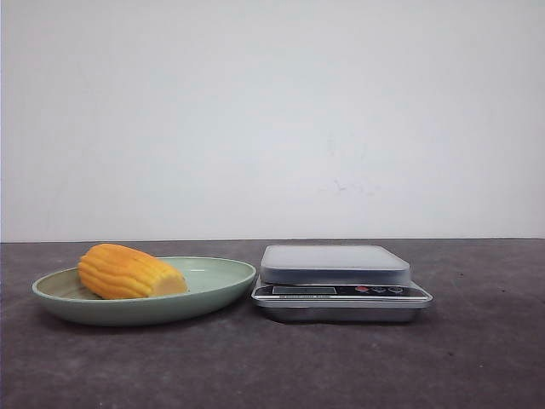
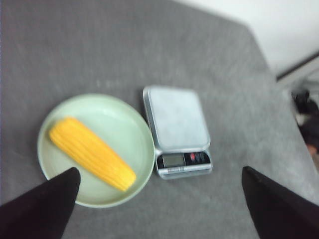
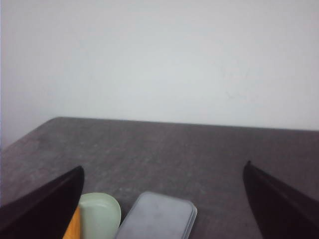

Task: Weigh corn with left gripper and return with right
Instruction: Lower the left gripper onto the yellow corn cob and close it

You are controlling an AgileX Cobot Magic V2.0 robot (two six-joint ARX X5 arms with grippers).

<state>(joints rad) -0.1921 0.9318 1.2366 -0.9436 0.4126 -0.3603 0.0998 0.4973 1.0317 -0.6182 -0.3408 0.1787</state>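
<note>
No part of the task is judged to have been carried out. The corn (image 1: pixel 129 272) is found lying on its side in the pale green plate (image 1: pixel 223 286), which rests on the dark table (image 1: pixel 477 358) just beside the kitchen scale (image 1: pixel 339 282); plate rim and scale base are close together, and whether they touch cannot be settled from the front view. The scale's platform is seen to be bare, and its display cannot be read. Both stages are therefore taken as outstanding: the corn is yet to be lifted by the left gripper (image 2: pixel 159 209) and placed on the platform, and afterwards returned to the plate by the right gripper (image 3: pixel 162 209). Neither arm is visible in the front view, so both are judged to be held back from the working area. In the left wrist view the left gripper is shown raised well above the table and looking down on plate and scale, its two dark fingers (image 2: pixel 42 209) spread wide apart with nothing between them; the corn lies beneath, nearer one finger than the other. In the right wrist view the right gripper is seen pointing forward and only slightly downward, towards the wall, its fingers (image 3: pixel 279 199) likewise spread wide and holding nothing, with plate and scale near the edge of its view.
</note>
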